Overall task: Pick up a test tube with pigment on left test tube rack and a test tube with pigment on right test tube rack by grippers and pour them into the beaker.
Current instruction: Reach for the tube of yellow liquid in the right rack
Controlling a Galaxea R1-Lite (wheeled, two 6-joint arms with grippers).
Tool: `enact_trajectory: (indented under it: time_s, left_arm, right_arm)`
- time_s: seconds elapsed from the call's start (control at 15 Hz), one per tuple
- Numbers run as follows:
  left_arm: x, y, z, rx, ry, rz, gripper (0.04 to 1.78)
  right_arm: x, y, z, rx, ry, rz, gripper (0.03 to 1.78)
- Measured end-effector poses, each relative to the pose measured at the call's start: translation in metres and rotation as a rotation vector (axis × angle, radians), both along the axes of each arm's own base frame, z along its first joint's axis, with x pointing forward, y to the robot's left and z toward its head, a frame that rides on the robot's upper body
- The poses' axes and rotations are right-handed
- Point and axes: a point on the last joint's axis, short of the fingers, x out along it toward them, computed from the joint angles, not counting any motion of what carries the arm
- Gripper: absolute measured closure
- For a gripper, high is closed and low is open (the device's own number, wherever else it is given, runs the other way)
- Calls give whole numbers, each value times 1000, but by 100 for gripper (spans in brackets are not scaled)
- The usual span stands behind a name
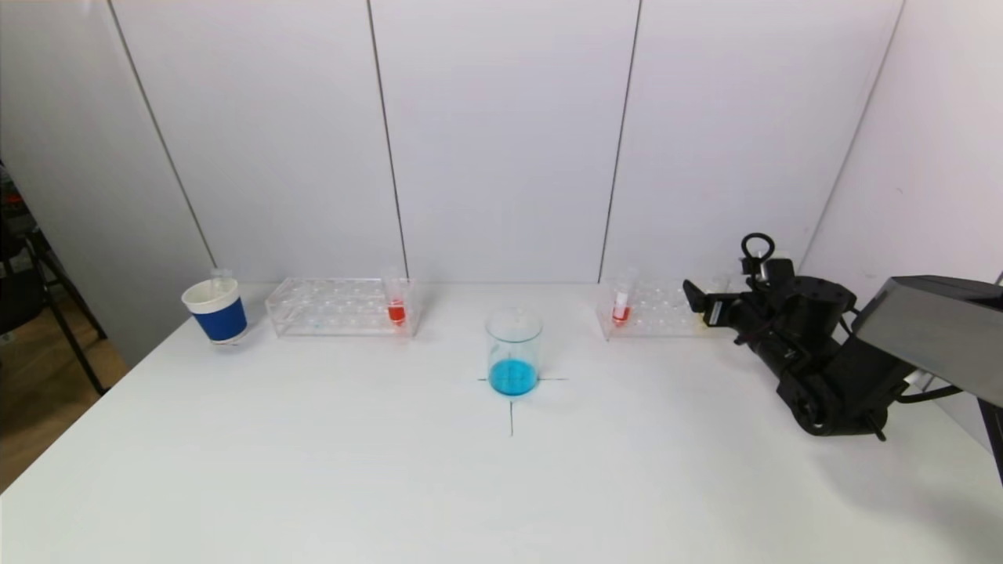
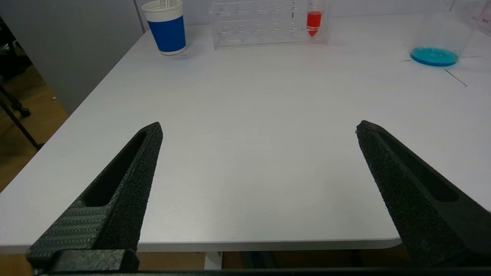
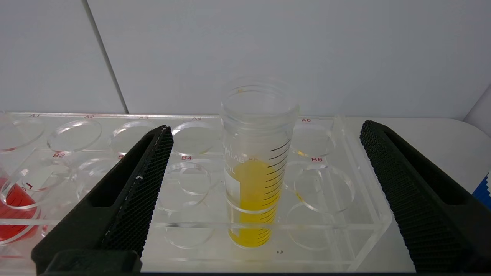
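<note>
Right gripper wide open, jaws either side of yellow tube in right rack: advance level, centre, close gently below rim; left gripper open, idle over worktop.

Right rack top plate: red well labels readable, "B2", "B4", "B6", and "A6" in the far row; other well labels too faint or hidden to read. Yellow tube: pale lettering ending "LAB" plus black graduation lines, no numerals legible. Nothing legible elsewhere.
</note>
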Motion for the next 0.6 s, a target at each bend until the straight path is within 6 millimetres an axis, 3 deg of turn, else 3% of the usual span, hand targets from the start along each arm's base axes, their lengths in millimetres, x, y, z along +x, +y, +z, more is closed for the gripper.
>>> enact_trajectory:
  time_s: [0.6]
  left_arm:
    - [0, 0, 0, 0, 0, 0, 6]
  right_arm:
    - [4, 0, 3, -3, -11, 0, 4]
